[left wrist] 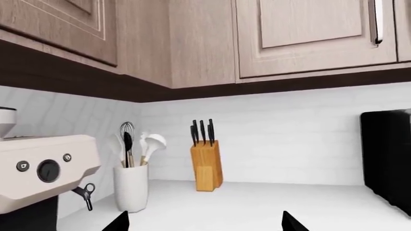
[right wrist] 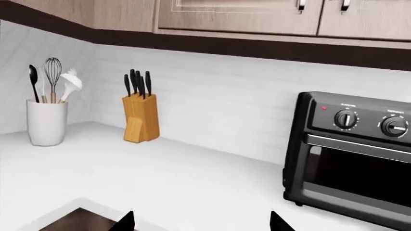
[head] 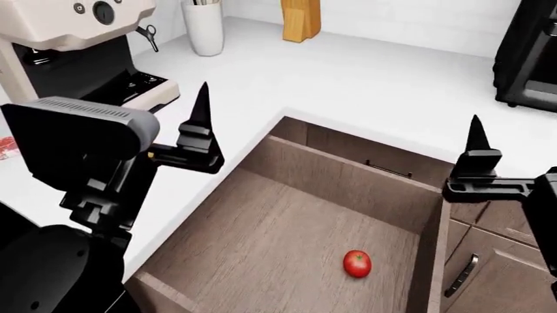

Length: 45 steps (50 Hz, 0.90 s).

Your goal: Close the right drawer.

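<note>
The wide grey-brown wood-grain right drawer (head: pixel 287 228) stands pulled far out beneath us, under the white countertop (head: pixel 348 85), with a red tomato (head: pixel 357 263) on its floor. We hold both arms raised and level above its side edges, likely poised before pushing. The left gripper (head: pixel 202 134) and right gripper (head: pixel 474 156) each hang empty, fingers spread apart, touching nothing.

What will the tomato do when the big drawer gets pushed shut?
The tomato is round and lies loose on the drawer's flat wooden floor, so it will probably roll. Nothing sits near it, so it may bump a drawer wall.
</note>
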### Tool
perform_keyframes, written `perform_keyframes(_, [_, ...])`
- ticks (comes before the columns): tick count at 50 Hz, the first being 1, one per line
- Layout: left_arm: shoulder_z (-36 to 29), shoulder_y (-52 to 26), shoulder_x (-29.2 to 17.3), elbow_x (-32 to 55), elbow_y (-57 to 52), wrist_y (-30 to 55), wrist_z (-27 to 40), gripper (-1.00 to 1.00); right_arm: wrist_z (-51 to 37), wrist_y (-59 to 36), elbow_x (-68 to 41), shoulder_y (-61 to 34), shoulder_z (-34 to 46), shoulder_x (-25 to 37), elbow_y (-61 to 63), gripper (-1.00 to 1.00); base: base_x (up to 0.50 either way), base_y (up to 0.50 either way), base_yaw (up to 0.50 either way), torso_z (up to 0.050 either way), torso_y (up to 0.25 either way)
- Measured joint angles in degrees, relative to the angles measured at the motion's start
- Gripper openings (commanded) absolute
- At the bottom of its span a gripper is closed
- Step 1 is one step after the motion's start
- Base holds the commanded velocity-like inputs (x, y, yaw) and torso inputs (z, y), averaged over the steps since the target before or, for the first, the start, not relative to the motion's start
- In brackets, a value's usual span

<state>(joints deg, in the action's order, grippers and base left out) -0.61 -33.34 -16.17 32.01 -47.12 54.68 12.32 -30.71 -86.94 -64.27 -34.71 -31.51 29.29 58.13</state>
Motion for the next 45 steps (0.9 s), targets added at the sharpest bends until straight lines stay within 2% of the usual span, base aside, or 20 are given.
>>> perform_keyframes(8, [0.2, 0.5, -0.2, 0.5, -0.1, -0.6, -0.2, 1.0, -3.6, -0.2, -7.8, 6.2, -6.0, 4.0, -0.1, 1.0, 0.0, 0.0, 0.0, 0.0, 0.0])
perform_keyframes(24, [-0.2, 1.4, -0.5, 0.5, 0.7, -2.3, -0.5, 1.0, -2.5, 5.1, -8.8, 21.7, -18.5, 7.8, 0.9, 1.0, 0.0, 0.0, 0.0, 0.0, 0.0])
perform_keyframes(30, [-0.2, 1.8, -0.7, 0.4, 1.3, -3.2, -0.7, 1.0, -1.3, 7.6, -6.5, 27.0, -21.2, 8.0, 0.7, 1.0, 0.0, 0.0, 0.0, 0.0, 0.0])
perform_keyframes(45, [-0.2, 2.2, -1.0, 0.4, 1.9, -4.4, -0.6, 1.0, 5.2, 18.1, 8.1, 40.7, -18.8, 4.4, -3.5, 1.0, 0.0, 0.0, 0.0, 0.0, 0.0])
